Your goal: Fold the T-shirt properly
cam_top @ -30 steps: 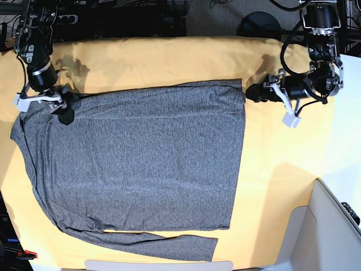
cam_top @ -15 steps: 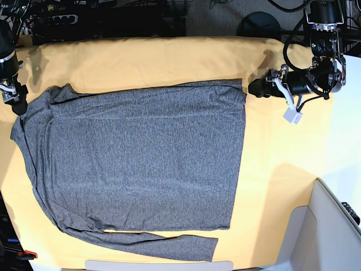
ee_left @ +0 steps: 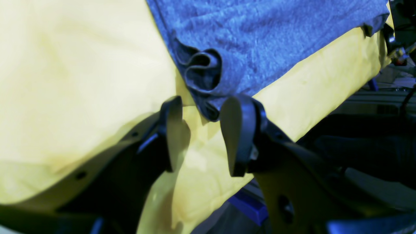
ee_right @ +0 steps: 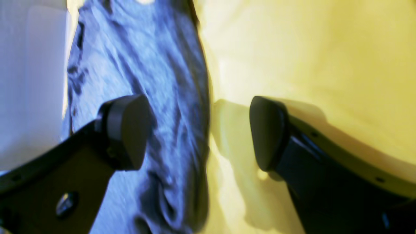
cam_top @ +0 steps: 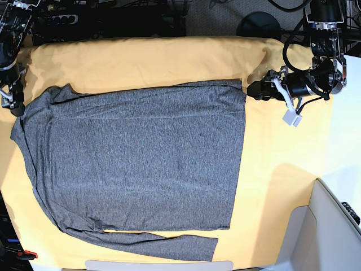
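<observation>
The heather-grey T-shirt [cam_top: 141,164] lies spread flat on the yellow table cloth [cam_top: 169,56], one long sleeve folded along its near edge. My left gripper [cam_top: 249,89] is open at the shirt's far right corner. In the left wrist view the left gripper [ee_left: 204,109] has that curled corner [ee_left: 201,70] just ahead of its fingertips, jaws apart and holding nothing. My right gripper [cam_top: 17,108] is open at the shirt's far left edge. In the right wrist view the right gripper [ee_right: 198,130] straddles the shirt's edge [ee_right: 146,48], above the cloth [ee_right: 308,65].
A white box-like surface [cam_top: 333,226] stands at the near right. A white tag [cam_top: 292,117] hangs from the left arm. A black round base [cam_top: 258,22] and cables lie beyond the table's far edge.
My right gripper moved from the shirt's far left shoulder to the table's left edge. The left gripper stayed at the far right corner.
</observation>
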You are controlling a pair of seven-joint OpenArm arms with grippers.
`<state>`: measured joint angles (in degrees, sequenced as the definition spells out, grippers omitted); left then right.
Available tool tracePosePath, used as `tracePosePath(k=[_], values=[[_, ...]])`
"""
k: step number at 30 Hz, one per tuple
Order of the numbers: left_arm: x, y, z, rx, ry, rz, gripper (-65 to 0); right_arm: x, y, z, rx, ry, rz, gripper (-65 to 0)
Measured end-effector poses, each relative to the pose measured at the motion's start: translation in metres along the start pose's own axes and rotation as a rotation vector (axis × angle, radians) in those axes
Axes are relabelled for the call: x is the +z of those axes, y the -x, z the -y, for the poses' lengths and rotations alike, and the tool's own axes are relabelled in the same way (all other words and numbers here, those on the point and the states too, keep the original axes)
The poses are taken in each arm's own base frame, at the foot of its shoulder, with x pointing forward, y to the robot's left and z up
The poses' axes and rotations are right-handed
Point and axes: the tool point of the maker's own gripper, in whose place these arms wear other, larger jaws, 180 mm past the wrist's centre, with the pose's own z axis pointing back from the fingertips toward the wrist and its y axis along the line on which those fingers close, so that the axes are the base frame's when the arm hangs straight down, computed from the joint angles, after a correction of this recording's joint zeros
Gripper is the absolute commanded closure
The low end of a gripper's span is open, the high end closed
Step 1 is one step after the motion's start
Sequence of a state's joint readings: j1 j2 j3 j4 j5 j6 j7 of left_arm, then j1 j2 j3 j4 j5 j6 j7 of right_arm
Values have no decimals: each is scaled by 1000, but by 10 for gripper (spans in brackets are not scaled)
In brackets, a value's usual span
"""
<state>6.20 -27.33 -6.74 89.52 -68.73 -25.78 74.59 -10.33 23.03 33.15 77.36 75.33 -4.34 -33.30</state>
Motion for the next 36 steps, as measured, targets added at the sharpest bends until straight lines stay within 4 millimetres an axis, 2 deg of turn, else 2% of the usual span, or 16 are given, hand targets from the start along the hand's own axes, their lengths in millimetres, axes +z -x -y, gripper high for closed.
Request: tracePosePath(k=[5,11,17,19,22,25,31,36], values=[[0,0,0,0,0,0,-223,-17,6,-7,-13,-10,-13,-479],[0,0,0,2,0,0,-223,-38,16,-27,30,-29,-30,-479],[0,0,-1,3,-1,-1,-223,-40,19,-31,56,-28,-32,-473],[0,1,-1,4,-1,-1,-223,-40,19,-30,59,-25,-33,-423],[-2,6,-10,43,-5,-10,-224,-40,30,-26,66,-22,-80,-280],[-4,15,-18,77,-17,-32,-224,-39,37,-25,64,-17,-111,-172],[-11,15,-16,103,4,-18,-224,-39,43,-22,75,-2,-136,-14],[-19,20,-14,150,33,-15,-224,-39,46,-20,89,5,-156,0]])
